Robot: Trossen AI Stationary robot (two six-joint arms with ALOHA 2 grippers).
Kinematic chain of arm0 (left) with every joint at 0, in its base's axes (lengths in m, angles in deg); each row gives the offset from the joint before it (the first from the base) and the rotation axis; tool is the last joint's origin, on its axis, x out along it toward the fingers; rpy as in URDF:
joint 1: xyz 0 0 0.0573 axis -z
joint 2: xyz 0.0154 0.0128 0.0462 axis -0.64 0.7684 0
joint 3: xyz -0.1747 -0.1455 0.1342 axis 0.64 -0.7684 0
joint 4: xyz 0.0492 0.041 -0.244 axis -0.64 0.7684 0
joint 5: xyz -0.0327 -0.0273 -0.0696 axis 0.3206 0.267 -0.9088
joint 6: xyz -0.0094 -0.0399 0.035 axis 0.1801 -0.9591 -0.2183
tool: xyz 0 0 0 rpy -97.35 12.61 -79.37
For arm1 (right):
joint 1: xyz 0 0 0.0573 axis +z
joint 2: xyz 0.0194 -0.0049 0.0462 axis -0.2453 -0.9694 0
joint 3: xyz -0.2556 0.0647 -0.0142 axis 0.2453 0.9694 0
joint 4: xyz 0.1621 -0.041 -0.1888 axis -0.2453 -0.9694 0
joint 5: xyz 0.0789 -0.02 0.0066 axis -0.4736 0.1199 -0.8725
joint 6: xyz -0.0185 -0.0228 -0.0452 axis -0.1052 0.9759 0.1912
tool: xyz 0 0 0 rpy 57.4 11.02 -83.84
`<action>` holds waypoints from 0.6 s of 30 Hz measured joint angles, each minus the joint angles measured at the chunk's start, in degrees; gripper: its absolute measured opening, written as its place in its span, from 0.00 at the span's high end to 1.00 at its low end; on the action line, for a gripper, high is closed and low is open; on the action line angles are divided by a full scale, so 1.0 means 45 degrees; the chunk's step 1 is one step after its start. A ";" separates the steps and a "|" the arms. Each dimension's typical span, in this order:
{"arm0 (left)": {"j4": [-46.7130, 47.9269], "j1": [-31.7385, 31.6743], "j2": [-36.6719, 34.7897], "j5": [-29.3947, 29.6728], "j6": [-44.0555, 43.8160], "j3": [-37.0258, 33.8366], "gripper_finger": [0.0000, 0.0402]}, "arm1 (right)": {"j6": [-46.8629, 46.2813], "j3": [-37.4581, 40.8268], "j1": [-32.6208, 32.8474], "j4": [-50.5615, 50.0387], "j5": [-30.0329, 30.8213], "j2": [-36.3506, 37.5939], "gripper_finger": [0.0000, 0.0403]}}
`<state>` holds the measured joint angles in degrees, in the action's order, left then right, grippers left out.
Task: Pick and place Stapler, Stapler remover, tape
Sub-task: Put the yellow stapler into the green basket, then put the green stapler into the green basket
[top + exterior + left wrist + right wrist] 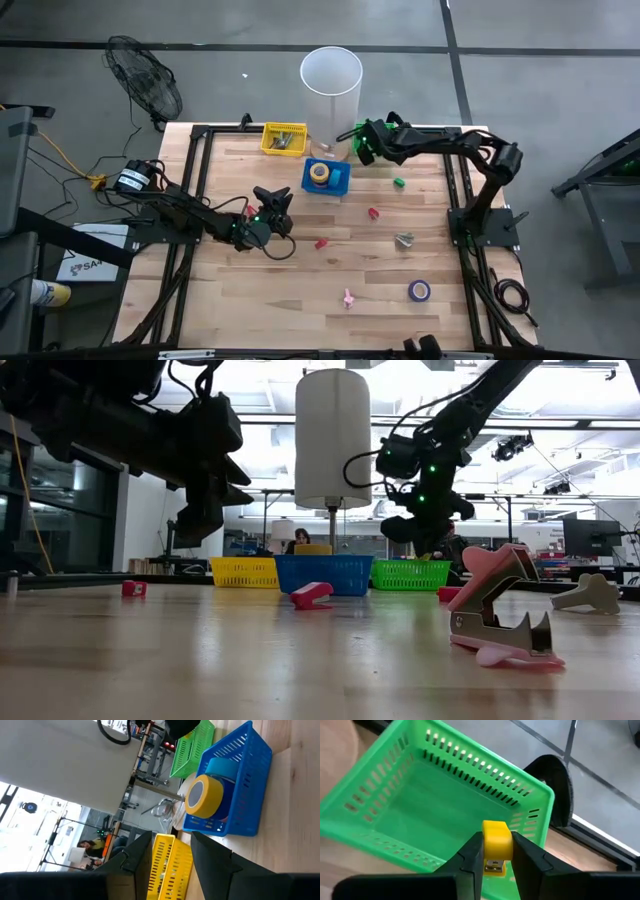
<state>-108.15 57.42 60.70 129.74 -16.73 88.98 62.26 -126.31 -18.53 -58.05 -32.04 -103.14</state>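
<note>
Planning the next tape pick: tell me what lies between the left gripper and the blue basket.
In the left wrist view, only bare wood lies between the left gripper and the blue basket. The high view agrees.

A stapler (496, 845) sits between the right gripper's (496, 854) jaws, above a basket (410, 820). Ahead of the left gripper's (172, 851) jaws stands a tape-holding basket (245, 790).

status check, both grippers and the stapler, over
Right gripper shut on yellow stapler, hanging over green basket. Left gripper open, empty, facing blue basket with yellow tape. Nothing in the way.
</note>
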 joint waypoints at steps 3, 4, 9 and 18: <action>-0.0004 0.0000 0.0000 0.0000 -0.0010 0.0000 0.67 | -0.0008 0.0000 -0.0132 -0.0004 -0.0296 0.0000 0.79; -0.0004 0.0000 0.0000 0.0000 -0.0005 0.0000 0.67 | -0.0010 0.0000 -0.0146 -0.0004 -0.0342 0.0000 0.77; -0.0001 0.0000 0.0005 0.0000 -0.0010 0.0000 0.67 | -0.0008 0.0000 -0.0147 -0.0009 -0.0551 0.0000 0.71; -0.0003 0.0000 0.0005 0.0005 -0.0015 0.0000 0.67 | 0.0075 -0.0005 -0.0140 -0.0223 -0.0623 0.0055 0.64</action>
<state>-108.16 57.42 60.72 129.76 -16.79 88.98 62.60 -126.33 -19.16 -59.05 -34.84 -102.89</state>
